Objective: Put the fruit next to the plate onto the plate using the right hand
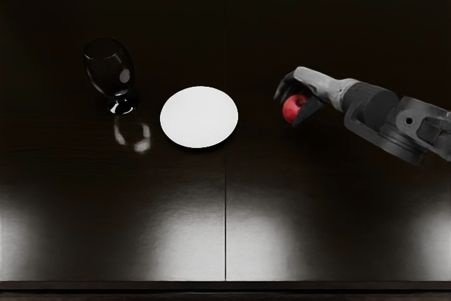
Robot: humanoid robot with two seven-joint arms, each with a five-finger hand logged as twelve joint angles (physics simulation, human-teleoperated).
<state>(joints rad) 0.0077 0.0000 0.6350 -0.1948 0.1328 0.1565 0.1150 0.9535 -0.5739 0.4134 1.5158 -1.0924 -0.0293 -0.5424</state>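
A round white plate [199,116] lies flat near the middle of the dark table, with nothing on it. To its right a red fruit [293,108] sits inside my right hand [299,101], whose grey fingers curl around it from above and from the side. The right arm comes in from the right edge. Whether the fruit rests on the table or is lifted off it I cannot tell. The gap between fruit and plate rim is roughly a fruit's width or more.
A dark wine glass [111,74] stands upright left of the plate, near the far left. A seam [225,223] runs down the table's middle. The table's front edge crosses the bottom of the view.
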